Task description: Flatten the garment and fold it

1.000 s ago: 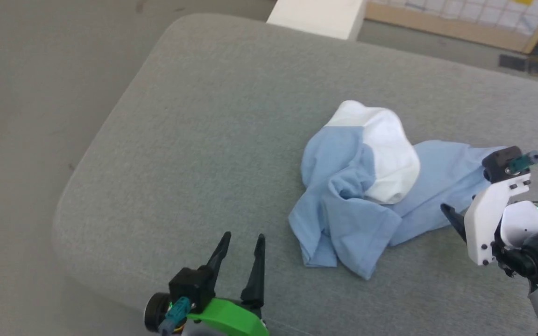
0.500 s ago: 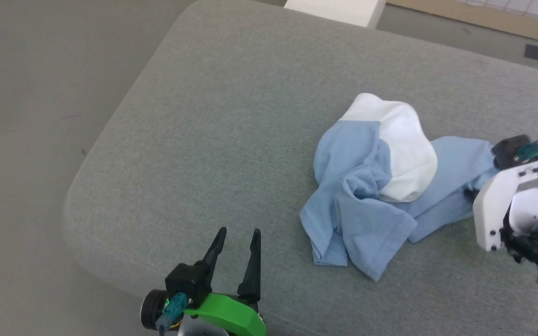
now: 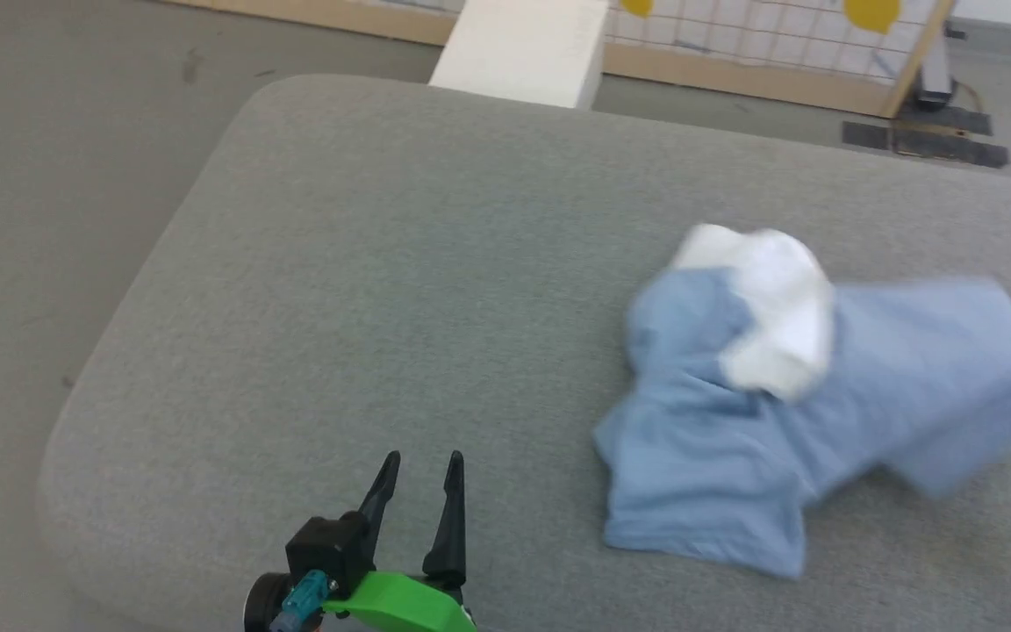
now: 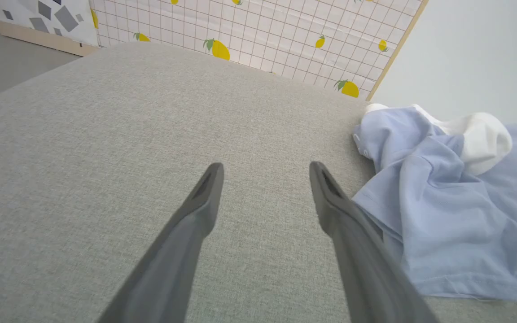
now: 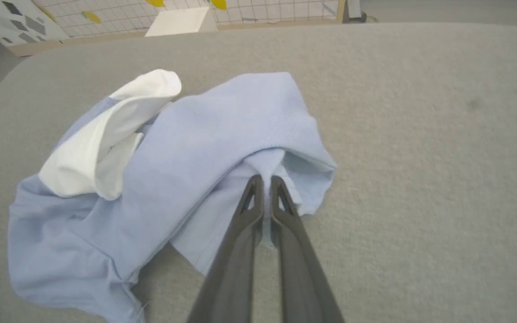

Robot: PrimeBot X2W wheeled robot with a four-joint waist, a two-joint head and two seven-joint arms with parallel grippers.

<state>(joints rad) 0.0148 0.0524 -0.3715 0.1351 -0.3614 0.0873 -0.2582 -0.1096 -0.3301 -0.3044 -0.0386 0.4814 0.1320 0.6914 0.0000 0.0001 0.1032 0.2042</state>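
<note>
Grey cushion [image 3: 383, 263] bears the crumpled shirt [image 3: 734, 421] at 3 o'clock. Right gripper [image 5: 265, 184] pinches a thin fold; it may slip, or drag the whole heap. Left gripper [image 3: 418, 478], spread wide, idles at 6 o'clock, holding nothing.

Looks like a robot test lab or staged demo room, not a lived-in home. Bare grey floor [image 3: 23, 219], plain pale wall [image 4: 478, 49], a big grey upholstered platform [image 3: 400, 263] with rounded corners. Behind it a wood-framed grid screen with lemon print [image 4: 258, 31], a black base plate [image 3: 922, 145] at its end, a panel with grey geometric shapes [image 4: 38, 18], and a plain white block [image 3: 519, 44].
</note>
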